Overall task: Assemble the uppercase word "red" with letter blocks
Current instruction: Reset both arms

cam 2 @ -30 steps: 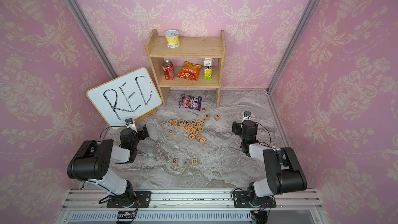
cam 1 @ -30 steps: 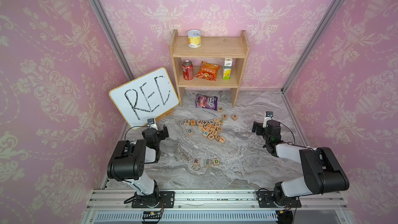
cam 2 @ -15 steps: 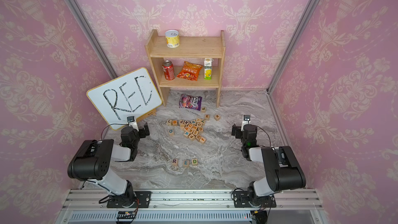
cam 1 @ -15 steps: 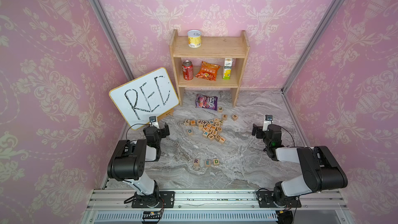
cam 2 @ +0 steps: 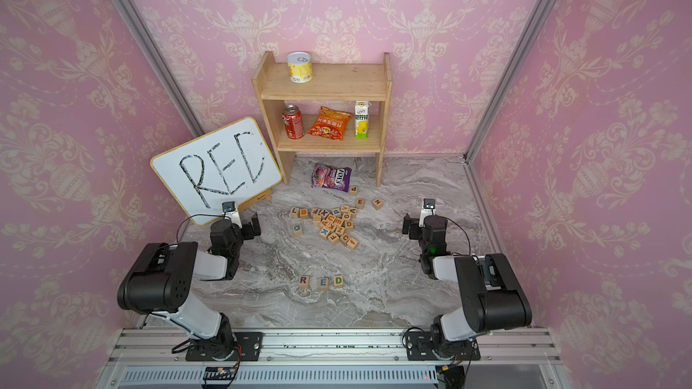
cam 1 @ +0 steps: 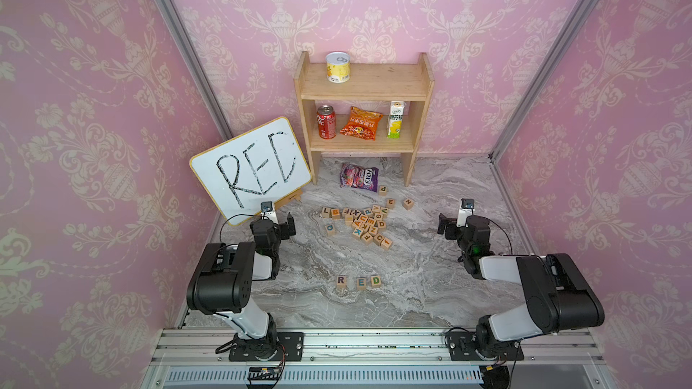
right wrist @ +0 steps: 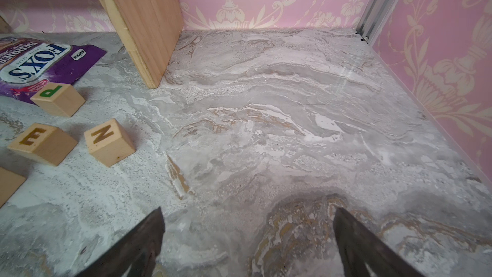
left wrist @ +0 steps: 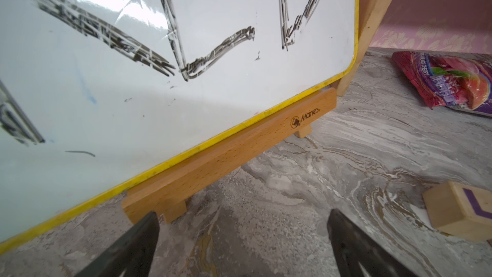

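Three letter blocks stand in a row near the front of the marble floor in both top views: the purple R, the teal E and the green D, reading RED. My left gripper hovers low by the whiteboard, far left of the row, open and empty. Far to the right of the row, my right gripper is low over bare floor, open with nothing between its fingers.
A pile of spare letter blocks lies mid-floor, with loose P, orange E and N blocks. A whiteboard on a wooden easel, a shelf and a candy bag stand behind.
Both wrists have shifted only slightly and settled. Both grippers stayed open. The three blocks in the row have not moved.
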